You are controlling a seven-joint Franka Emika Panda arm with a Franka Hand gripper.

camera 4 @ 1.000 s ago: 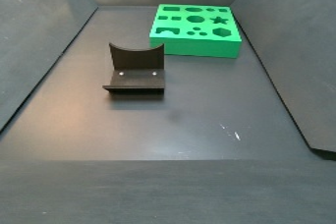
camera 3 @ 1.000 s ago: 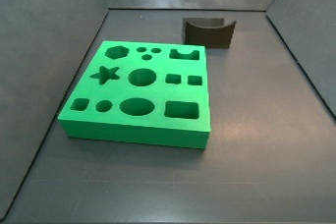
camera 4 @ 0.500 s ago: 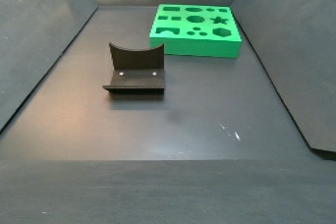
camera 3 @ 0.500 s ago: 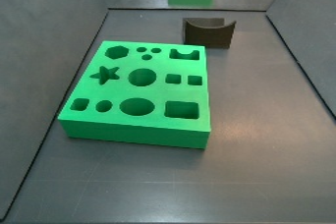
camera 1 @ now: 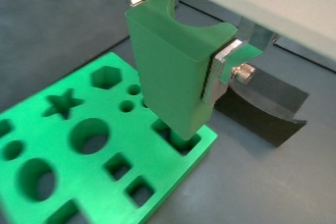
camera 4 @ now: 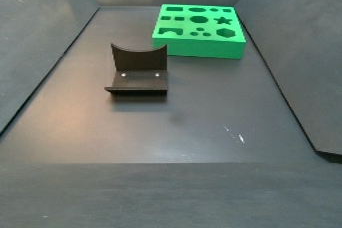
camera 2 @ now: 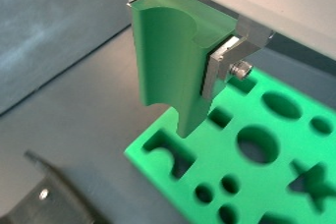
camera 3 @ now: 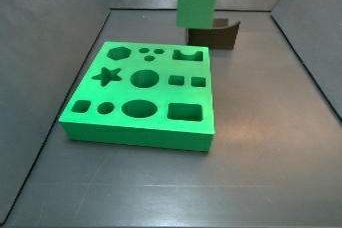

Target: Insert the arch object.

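The bright green board (camera 3: 120,94) with shaped holes lies directly beneath the gripper (camera 1: 179,43), and the dark fixture (camera 4: 138,72) stands on the floor just beyond the board's edge, near the gripper. The gripper's silver fingers (camera 2: 226,59) are clamped on the green arch object (camera 1: 171,71), holding it upright with its lower end just above a hole at the board's edge.

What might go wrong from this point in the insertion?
The green arch piece, clamped in the gripper, hangs over the board near its corner hole; slightly off, it may catch the rim and tilt. The fixture stands close by, so a sideways correction might strike it.
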